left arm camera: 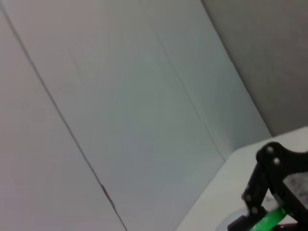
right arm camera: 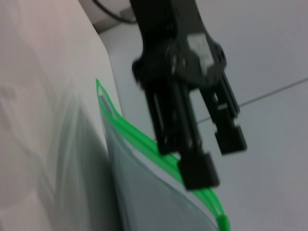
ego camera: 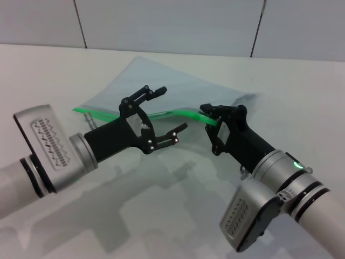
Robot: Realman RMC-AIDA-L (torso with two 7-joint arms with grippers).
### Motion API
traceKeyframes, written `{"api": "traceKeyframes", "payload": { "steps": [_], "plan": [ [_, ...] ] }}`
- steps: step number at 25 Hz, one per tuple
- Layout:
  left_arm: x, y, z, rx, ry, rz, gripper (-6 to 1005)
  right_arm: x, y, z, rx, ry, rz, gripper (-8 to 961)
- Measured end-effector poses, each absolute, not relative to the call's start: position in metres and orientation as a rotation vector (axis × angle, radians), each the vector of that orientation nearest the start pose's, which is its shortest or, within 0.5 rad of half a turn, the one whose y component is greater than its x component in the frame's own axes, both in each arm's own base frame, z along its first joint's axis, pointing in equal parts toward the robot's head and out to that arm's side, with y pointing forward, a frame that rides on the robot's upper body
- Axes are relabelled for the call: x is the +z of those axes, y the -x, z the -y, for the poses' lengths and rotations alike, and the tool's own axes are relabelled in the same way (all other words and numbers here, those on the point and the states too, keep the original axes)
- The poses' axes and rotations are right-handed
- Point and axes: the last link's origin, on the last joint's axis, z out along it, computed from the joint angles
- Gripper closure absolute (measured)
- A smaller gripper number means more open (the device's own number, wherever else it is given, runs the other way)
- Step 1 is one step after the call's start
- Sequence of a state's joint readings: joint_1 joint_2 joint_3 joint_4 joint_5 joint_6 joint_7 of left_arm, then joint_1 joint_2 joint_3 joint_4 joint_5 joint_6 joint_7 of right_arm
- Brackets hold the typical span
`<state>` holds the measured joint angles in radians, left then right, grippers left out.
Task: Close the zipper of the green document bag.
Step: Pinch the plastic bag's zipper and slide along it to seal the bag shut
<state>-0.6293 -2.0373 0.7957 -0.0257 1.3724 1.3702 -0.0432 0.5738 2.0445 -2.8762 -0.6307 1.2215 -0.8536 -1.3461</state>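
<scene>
The green document bag lies on the white table with its near edge held up, translucent pale grey-blue. The zipper is the bright green strip along its near long edge. It rises off the table toward the right. My right gripper is shut on the strip's right end; the left wrist view shows it with green between its fingers. My left gripper is open at the middle of the strip, one finger on each side of it in the head view. The right wrist view shows this left gripper over the zipper. I cannot make out the slider.
The white table runs back to a tiled wall. Both forearms reach in from the near edge, left arm and right arm. Nothing else lies on the table around the bag.
</scene>
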Motion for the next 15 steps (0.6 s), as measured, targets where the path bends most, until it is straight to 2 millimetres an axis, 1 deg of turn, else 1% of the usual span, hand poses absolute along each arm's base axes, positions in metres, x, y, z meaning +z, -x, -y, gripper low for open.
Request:
{"api": "traceKeyframes", "payload": {
  "steps": [5,15],
  "plan": [
    [-0.0617,0.2592,-0.3294,-0.576,2.237,-0.408,156,-0.1354,-0.2065,-0.3169,0.016,1.968,0.784,905],
    [-0.0668,0.2534,-0.3295,-0.464,2.142,-0.662,164,-0.1362,-0.2041,-0.3161,0.025,1.965,0.798,905]
  ]
}}
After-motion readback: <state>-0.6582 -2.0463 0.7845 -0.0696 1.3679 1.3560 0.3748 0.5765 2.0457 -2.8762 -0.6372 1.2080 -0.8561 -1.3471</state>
